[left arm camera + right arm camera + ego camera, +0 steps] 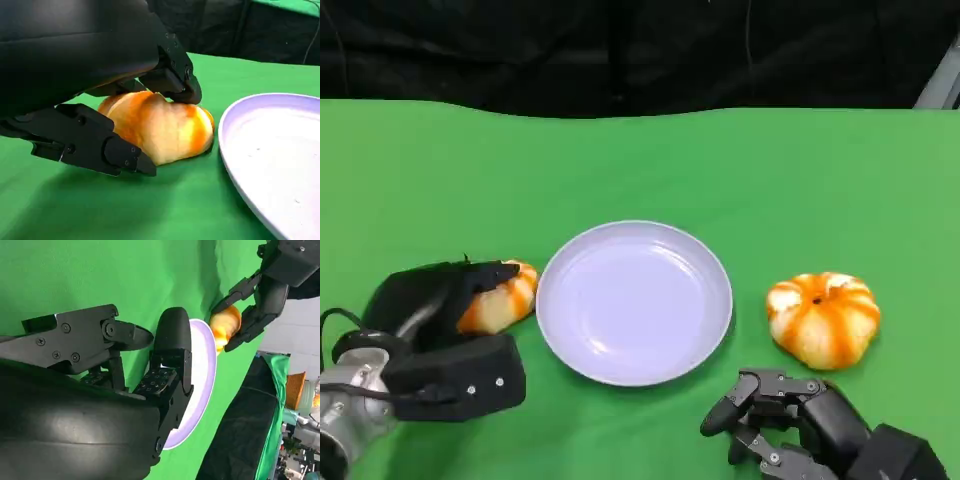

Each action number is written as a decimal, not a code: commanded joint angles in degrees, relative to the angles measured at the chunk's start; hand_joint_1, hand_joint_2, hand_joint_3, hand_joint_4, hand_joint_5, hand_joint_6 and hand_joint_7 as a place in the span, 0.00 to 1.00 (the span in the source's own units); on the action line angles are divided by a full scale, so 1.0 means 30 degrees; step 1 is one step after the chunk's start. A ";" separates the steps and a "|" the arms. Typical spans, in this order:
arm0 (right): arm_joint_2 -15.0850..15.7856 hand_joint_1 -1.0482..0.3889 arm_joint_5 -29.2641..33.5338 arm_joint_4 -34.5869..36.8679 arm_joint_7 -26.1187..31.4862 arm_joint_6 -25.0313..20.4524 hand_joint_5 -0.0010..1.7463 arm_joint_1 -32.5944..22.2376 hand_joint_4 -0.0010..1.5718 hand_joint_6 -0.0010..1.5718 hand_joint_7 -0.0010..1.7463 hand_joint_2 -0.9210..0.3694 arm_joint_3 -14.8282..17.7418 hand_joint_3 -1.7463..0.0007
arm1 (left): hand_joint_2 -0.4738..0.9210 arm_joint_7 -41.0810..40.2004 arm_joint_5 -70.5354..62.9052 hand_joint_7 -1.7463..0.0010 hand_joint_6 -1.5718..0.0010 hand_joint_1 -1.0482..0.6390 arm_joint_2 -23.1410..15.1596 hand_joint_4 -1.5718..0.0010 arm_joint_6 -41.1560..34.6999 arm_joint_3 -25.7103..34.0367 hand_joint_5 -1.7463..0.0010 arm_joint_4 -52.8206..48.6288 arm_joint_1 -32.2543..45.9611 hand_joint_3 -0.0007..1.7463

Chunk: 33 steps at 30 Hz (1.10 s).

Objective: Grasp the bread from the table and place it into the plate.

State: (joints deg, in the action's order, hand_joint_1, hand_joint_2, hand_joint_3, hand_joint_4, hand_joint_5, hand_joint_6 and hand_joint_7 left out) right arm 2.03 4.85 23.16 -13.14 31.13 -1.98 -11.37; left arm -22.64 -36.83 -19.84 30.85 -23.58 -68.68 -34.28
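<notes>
A small bread with orange and white stripes lies on the green table just left of the pale lilac plate. My left hand wraps around it. In the left wrist view one finger presses on top of the bread and another lies against its lower side, with the bread still on the cloth beside the plate. My right hand rests at the front right with its fingers closed and nothing in them. The right wrist view shows the left hand clasping the bread past the plate.
A second, larger striped bread shaped like a pumpkin sits to the right of the plate, just beyond my right hand. Black cloth hangs behind the table's far edge. Bare green cloth stretches beyond the plate.
</notes>
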 commanded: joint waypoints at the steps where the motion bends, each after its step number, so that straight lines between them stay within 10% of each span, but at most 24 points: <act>1: 0.0108 0.66 -0.0148 0.0042 0.0070 0.0207 0.88 0.0030 0.44 0.54 0.55 0.00 0.0160 0.73 | 1.00 -0.0575 0.0344 0.96 0.22 0.59 0.0101 0.29 -0.0529 0.0212 0.82 -0.0421 0.0094 0.01; 4: 0.0133 0.66 -0.0110 0.0026 0.0084 0.0230 0.88 0.0020 0.43 0.53 0.56 0.00 0.0160 0.73 | 1.00 -0.1154 0.0530 0.97 0.16 0.57 0.0254 0.48 -0.0896 0.0328 0.38 -0.0457 0.0092 0.01; 6: 0.0147 0.66 -0.0104 -0.0055 0.0084 0.0147 0.89 -0.0018 0.43 0.53 0.56 0.00 0.0160 0.73 | 0.99 -0.1707 0.0523 0.97 0.17 0.58 0.0327 0.53 -0.1087 0.0371 0.29 -0.0410 0.0107 0.01; 14: 0.0194 0.65 -0.0215 0.0028 0.0005 0.0138 0.89 -0.0011 0.42 0.52 0.56 0.00 0.0227 0.73 | 0.95 -0.3345 0.0685 1.00 0.20 0.57 0.0553 0.48 -0.1435 0.0681 0.41 -0.0449 0.0189 0.00; 24: 0.0214 0.65 -0.0169 0.0438 0.0006 0.0430 0.85 0.0140 0.43 0.53 0.54 0.00 0.0266 0.74 | 0.93 -0.5340 0.0752 0.99 0.17 0.57 0.0572 0.55 -0.1680 0.1072 0.26 -0.0292 0.0253 0.00; 33: 0.0202 0.66 -0.0157 0.0631 -0.0006 0.0622 0.84 0.0224 0.44 0.53 0.54 0.00 0.0286 0.73 | 0.94 -0.6605 0.1106 0.99 0.16 0.61 0.0127 0.44 0.0205 0.1689 0.44 0.0576 0.0775 0.00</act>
State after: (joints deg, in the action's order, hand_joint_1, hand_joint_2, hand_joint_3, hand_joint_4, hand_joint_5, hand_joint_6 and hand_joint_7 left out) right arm 2.04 4.83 24.91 -13.22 32.16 -1.52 -11.09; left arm -40.74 -33.99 -17.74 29.58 -19.21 -68.19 -33.39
